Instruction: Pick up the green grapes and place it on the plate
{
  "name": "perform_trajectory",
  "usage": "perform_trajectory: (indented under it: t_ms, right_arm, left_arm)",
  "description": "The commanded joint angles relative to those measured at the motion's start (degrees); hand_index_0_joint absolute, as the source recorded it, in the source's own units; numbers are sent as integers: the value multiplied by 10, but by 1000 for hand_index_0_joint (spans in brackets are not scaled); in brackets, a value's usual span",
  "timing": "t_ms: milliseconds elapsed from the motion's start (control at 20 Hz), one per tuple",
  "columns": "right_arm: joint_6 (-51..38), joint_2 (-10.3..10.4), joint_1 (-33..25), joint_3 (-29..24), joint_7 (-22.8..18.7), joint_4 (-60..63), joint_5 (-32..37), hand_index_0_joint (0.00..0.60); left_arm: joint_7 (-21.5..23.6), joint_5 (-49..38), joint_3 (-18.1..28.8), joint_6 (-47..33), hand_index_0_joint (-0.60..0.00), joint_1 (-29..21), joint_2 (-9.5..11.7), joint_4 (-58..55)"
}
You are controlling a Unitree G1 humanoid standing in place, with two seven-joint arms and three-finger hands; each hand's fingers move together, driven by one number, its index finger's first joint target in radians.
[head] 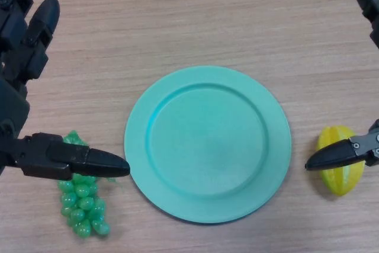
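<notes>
My left hand (35, 87) hangs spread over the green grapes (83, 202), which lie on the table (195, 16) just left of the teal plate (207, 144). I'd lower and curl around the bunch's middle, lift clear of the plate's rim, then cross right. My right hand (355, 146), fingers straight, hovers by a yellow starfruit (340, 173) right of the plate.

Bright, even overhead light; faint soft shadows beneath the plate (207, 205).

A light wooden table (195, 22) with fine horizontal grain fills the whole view. Soft, even light falls on it, casting faint shadows.
</notes>
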Motion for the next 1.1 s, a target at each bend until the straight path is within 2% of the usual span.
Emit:
perform_trajectory:
  t_ms: [50, 300, 550, 750, 800, 900, 950, 1100]
  right_arm:
    - [-48, -15, -23, -22, -18, -30, 0, 0]
    - [-54, -9, -16, -19, -18, -28, -8, 0]
    - [-58, -3, -7, -11, -18, -32, -18, 0]
    - [-50, -2, -10, 0, -21, -35, -26, 0]
    - [-48, 0, -10, 5, -21, -36, -30, 0]
    - [-44, 2, -14, 8, -21, -41, -32, 0]
    - [-49, 3, -13, 11, -21, -39, -35, 0]
    - [-46, 7, -21, 29, -24, -37, -45, 0]
  left_arm:
    - [-5, 0, 36, -76, 0, -13, 15, -26]
    - [-7, -12, 37, -63, 0, -17, 20, -24]
    - [-12, -12, 34, -80, 0, -4, 11, -21]
    - [-36, 6, 52, -104, 0, 19, 7, -11]
    - [-62, 42, 61, -134, 0, 42, 2, 3]
    - [-87, 96, 77, -214, 0, 66, -20, 55]
    - [-88, 106, 83, -236, 0, 70, -24, 75]
    - [-78, 201, 95, -364, 0, 71, -16, 206]
